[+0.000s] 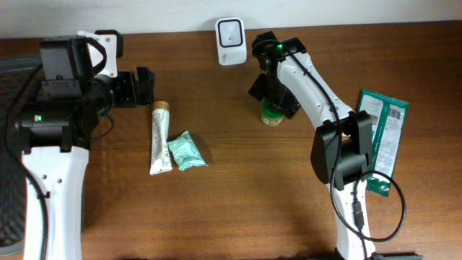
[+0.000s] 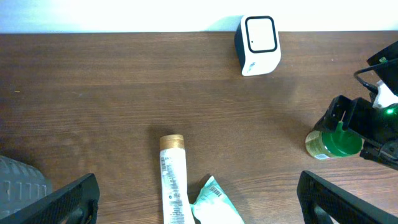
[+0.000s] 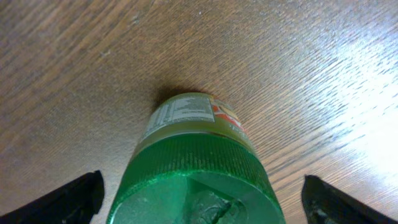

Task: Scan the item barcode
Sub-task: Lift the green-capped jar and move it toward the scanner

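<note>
A small jar with a green ribbed lid (image 3: 193, 168) stands upright on the wooden table, right of centre (image 1: 273, 115). My right gripper (image 3: 202, 208) hangs directly over it, open. Its dark fingertips (image 3: 78, 196) stand clear of the lid on both sides. The white barcode scanner (image 1: 229, 32) sits at the table's back edge, left of the jar, and also shows in the left wrist view as the scanner (image 2: 258, 43). My left gripper (image 2: 199, 199) is open and empty, hovering at the left near a white tube (image 2: 173, 180).
The white tube with a gold cap (image 1: 159, 137) and a teal pouch (image 1: 186, 152) lie left of centre, each showing a printed barcode. A large green packet (image 1: 382, 137) lies at the right, partly under the right arm's elbow.
</note>
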You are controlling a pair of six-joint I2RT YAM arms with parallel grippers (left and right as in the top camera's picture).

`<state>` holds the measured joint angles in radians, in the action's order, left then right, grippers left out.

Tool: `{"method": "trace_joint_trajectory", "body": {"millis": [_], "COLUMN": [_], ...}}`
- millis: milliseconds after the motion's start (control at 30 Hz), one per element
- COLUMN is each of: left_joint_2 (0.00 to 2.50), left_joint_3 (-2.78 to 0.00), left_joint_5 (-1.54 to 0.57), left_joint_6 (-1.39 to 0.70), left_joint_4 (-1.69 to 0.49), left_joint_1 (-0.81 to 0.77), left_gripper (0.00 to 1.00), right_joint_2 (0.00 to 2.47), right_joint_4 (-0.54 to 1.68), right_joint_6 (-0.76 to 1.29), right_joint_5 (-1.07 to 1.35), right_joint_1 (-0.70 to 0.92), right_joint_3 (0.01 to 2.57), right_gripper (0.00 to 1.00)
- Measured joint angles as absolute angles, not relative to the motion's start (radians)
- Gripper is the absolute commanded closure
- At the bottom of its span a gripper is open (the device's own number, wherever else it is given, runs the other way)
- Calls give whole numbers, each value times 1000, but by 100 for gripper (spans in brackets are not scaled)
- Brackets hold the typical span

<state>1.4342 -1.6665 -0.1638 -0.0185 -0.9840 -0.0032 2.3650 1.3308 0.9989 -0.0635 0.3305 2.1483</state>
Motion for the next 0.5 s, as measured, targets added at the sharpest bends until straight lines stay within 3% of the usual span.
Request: {"method": "trace_joint_trajectory", "body": {"millis": [133,367,500], "left_joint_2": [1434,1434,1434], "left_joint_3": [-1666,-1666,-1666], "left_joint_5": [-164,-164,-164], "left_joint_6": [-19,-19,-19], "left_joint_4": [-984,-984,-984], "left_joint_1": [-3,-3,-3], "left_gripper": [1,1,1], "right_joint_2": [2365,2365,2365], "right_joint_4": [1337,1441,1470], "right_joint_6": [836,220,-35], "right_joint_5": [-64,-64,-39], "right_joint_1": [328,321,320], "right_joint_3": [2153,2331,2332], "right_gripper": [2,2,2]}}
